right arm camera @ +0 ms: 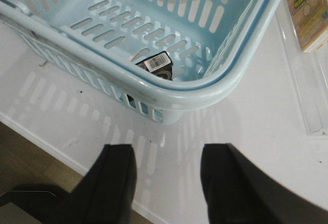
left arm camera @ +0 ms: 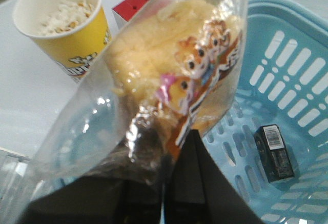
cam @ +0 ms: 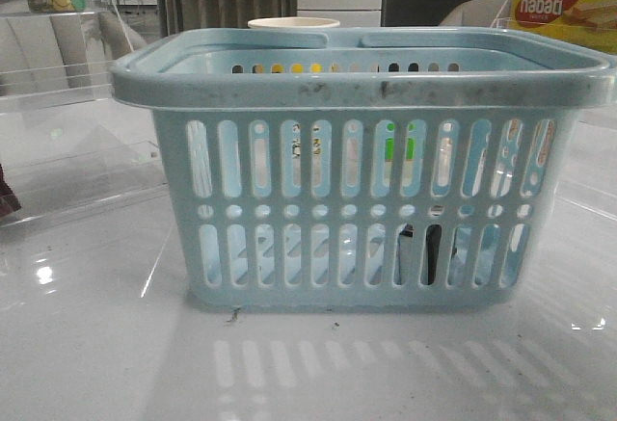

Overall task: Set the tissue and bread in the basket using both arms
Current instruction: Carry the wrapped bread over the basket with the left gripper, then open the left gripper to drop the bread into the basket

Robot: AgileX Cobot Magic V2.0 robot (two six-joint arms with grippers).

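A: Where is the bread (left arm camera: 169, 75) sitting?

B: It is hanging in its clear wrapper from the left gripper (left arm camera: 177, 183), whose black fingers are pinching the wrapper's lower edge. The loaf is hovering over the rolled rim of the basket (left arm camera: 287, 14), partly above the inside and partly above the table outside.

A: And the tissue (left arm camera: 275, 153)?

B: It is lying flat on the slotted basket floor, near a corner, apart from the bread. The right wrist view is showing it (right arm camera: 158, 63) just inside the near wall, half covered by the rim.

A: What is the right gripper (right arm camera: 168, 183) doing?

B: It is hovering outside the basket (right arm camera: 215, 88) over the white table (right arm camera: 246, 131), fingers spread wide and gripping nothing. Bare tabletop is lying between it and the basket's corner.

A: What is crowding the left side?

B: A yellow popcorn cup (left arm camera: 64, 21) and a red-and-white box (left arm camera: 134, 6) are standing on the table just beyond the bread.

A: Anything hard to read?

B: From the front, the basket (cam: 357, 84) is filling the view; the tissue (cam: 431, 252) is showing only as a dark patch through the lower slots, and neither arm is appearing there. A yellow-red nabati box (cam: 564, 7) is sitting behind, cut off by the edge.
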